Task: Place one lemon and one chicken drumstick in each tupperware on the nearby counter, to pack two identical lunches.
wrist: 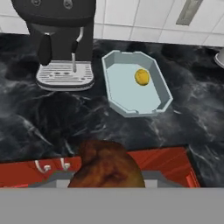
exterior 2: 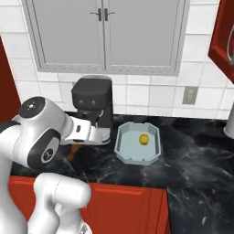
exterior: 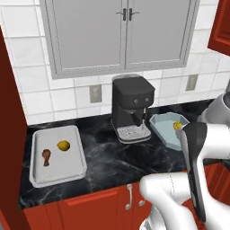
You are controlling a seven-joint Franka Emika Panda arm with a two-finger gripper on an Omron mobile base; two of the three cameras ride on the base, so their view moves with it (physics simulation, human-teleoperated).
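A whitish-grey tupperware (exterior: 67, 167) lies at the counter's (exterior: 117, 158) left end, holding one lemon (exterior: 64, 145) and one chicken drumstick (exterior: 46, 157). The pale blue tupperware (exterior: 162, 131) (exterior 2: 131, 153) (wrist: 124, 94) sits right of the coffee machine with a single lemon (exterior: 178, 126) (exterior 2: 144, 139) (wrist: 141, 77) inside. My gripper (wrist: 107, 175) is shut on a second brown drumstick (wrist: 107, 162) (exterior 2: 71, 153), which hides the fingertips. It hangs over the counter's front edge, short of the blue tupperware and a little to its left.
A black coffee machine (exterior: 132, 108) (exterior 2: 93, 103) (wrist: 59, 35) with a metal drip tray stands between the two tupperwares against the tiled wall. Grey wall cabinets hang above. A grey object (exterior 2: 228, 129) stands at the far right of the counter.
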